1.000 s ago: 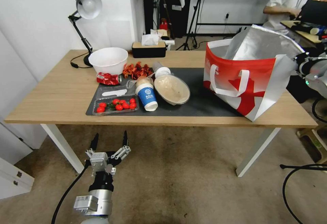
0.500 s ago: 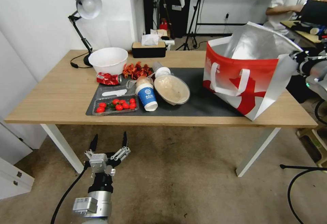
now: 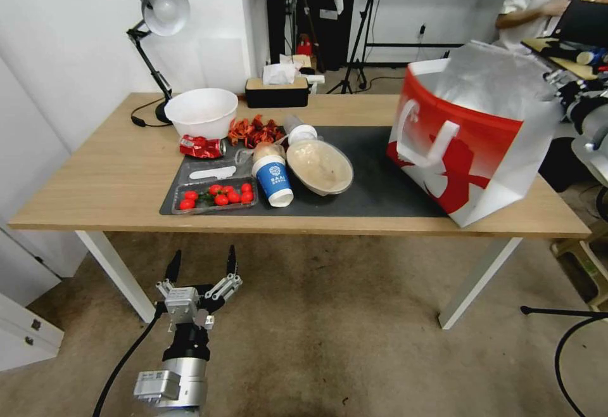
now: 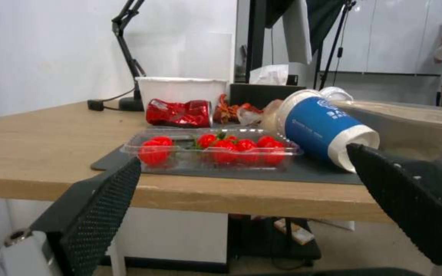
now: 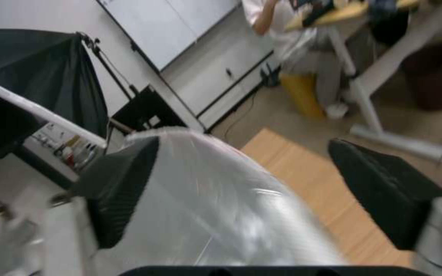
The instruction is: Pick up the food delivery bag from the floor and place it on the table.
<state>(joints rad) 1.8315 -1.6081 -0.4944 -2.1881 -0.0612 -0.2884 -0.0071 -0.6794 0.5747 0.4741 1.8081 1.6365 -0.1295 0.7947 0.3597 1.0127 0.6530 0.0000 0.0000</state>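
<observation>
The food delivery bag [image 3: 472, 135] stands tilted on the right end of the table [image 3: 114, 176], partly on the dark grey mat [image 3: 373, 189]; the right pincer [image 5: 241, 191] has its fingers spread apart around the foil flap [image 5: 205, 214], not clamped on it; the left pincer [image 3: 201, 263] hangs open, at about table height in front of the table. The bag looks light and boxy but floppy, its foil slippery; the flat white loop handle [image 3: 434, 144] seems the surest hold.

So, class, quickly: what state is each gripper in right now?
Left gripper: open, empty, at about table height in front of the table.
Right gripper: open, beside the food delivery bag on the table.
</observation>
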